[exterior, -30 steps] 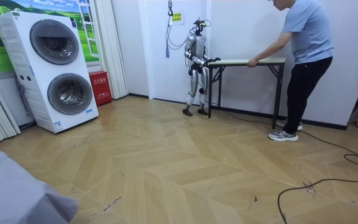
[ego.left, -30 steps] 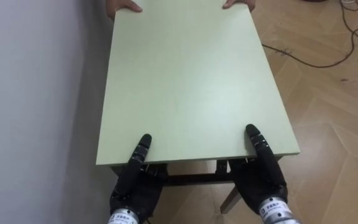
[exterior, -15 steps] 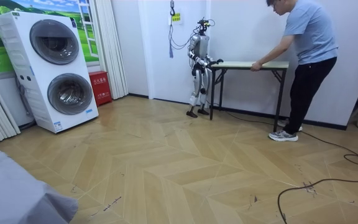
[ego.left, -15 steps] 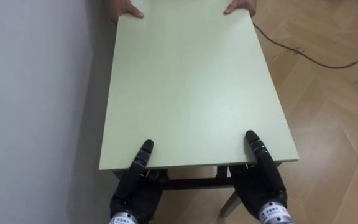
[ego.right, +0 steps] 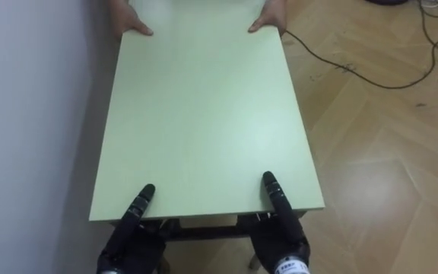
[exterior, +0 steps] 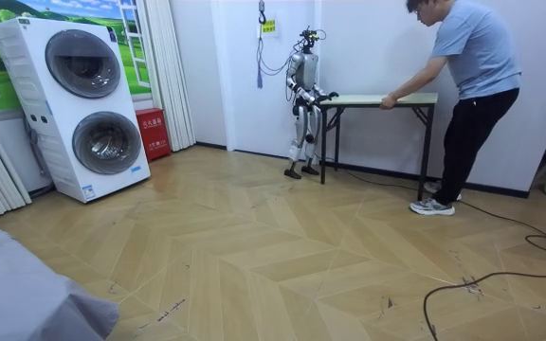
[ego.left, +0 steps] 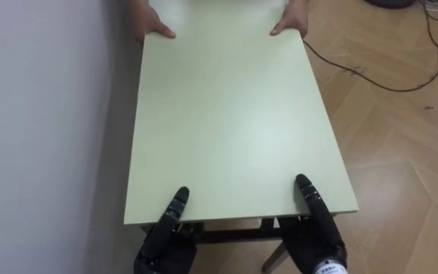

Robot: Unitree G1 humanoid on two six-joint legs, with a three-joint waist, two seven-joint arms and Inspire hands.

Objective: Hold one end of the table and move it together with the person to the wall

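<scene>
The pale green table [ego.left: 234,114] runs away from me along the wall. My left hand [ego.left: 166,236] and right hand [ego.left: 314,232] hold its near edge, each with the thumb on top and the rest under the tabletop. Partway along the table a person's hands [ego.left: 154,27] grip both long edges. In the room view the person [exterior: 467,76] leans over the table [exterior: 387,98] from the right, and I stand at its left end.
A white wall [ego.left: 44,137] runs close along the table's left side. A dark cable [ego.left: 386,68] snakes over the wooden floor to the right. In the room view stacked washing machines [exterior: 93,104] and a red box [exterior: 152,133] stand at the left.
In the room view the table, the person and I have shifted a little to the right along the wall. The person's hands show further into the eye view. My grip is unchanged.
</scene>
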